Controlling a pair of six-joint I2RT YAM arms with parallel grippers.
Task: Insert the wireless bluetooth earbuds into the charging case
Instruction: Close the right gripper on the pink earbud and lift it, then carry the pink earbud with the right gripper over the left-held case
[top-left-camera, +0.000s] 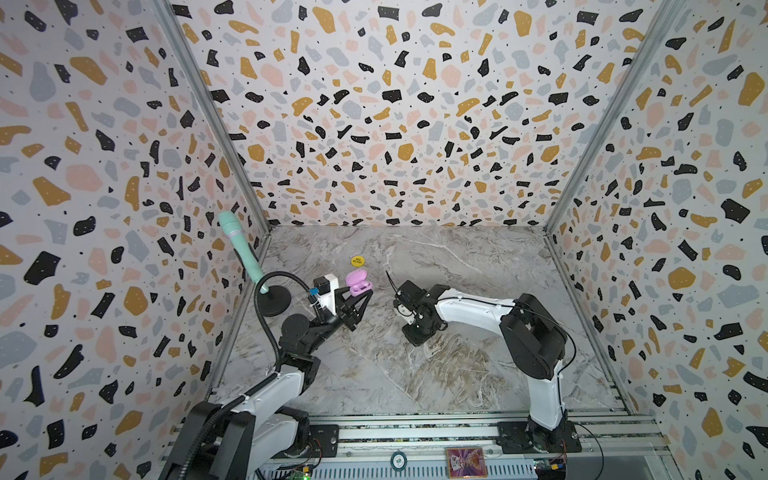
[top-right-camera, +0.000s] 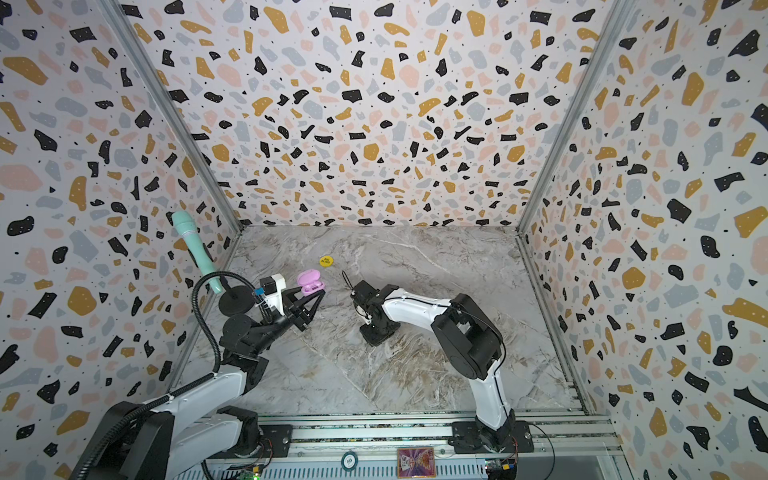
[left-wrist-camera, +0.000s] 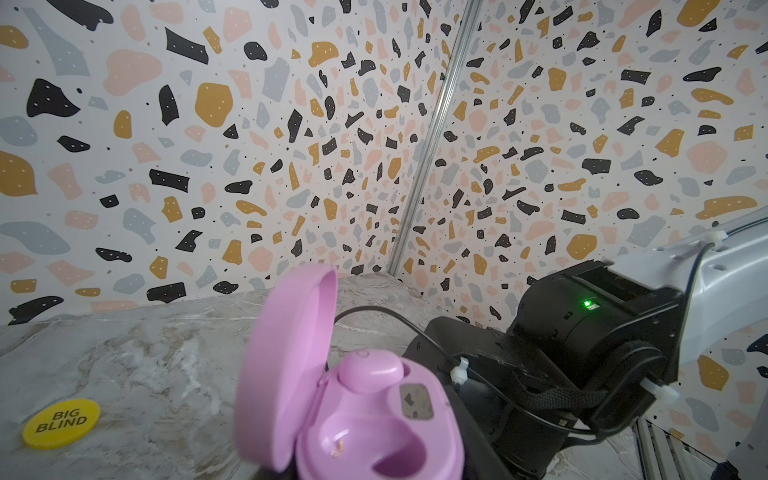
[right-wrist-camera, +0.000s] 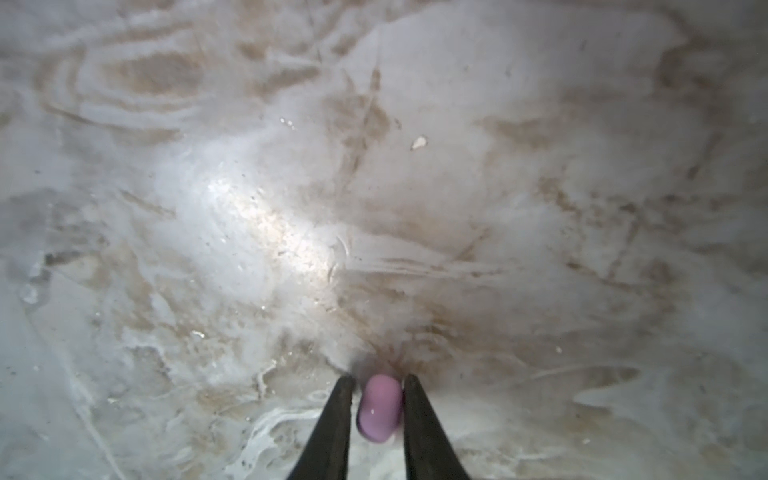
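Earbud (right-wrist-camera: 380, 409) btwn R gripper (right-wrist-camera: 378, 378) jaws, pinch unclear, tips blurred; L gripper (top-left-camera: 360, 293) clamps case (left-wrist-camera: 374, 419), base cut off.

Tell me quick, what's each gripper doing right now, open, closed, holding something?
Left gripper: shut on the open pink charging case.
Right gripper: fingers flank a pink earbud; grip cannot be told.

We spotted a lilac-pink case (top-left-camera: 359, 282) and matching earbud (right-wrist-camera: 380, 407), a yellow chip (top-left-camera: 358, 261), a grey-brown marbled tabletop (top-left-camera: 457, 266), terrazzo-speckled walls (top-left-camera: 374, 104), and a mint microphone (top-left-camera: 239, 245).
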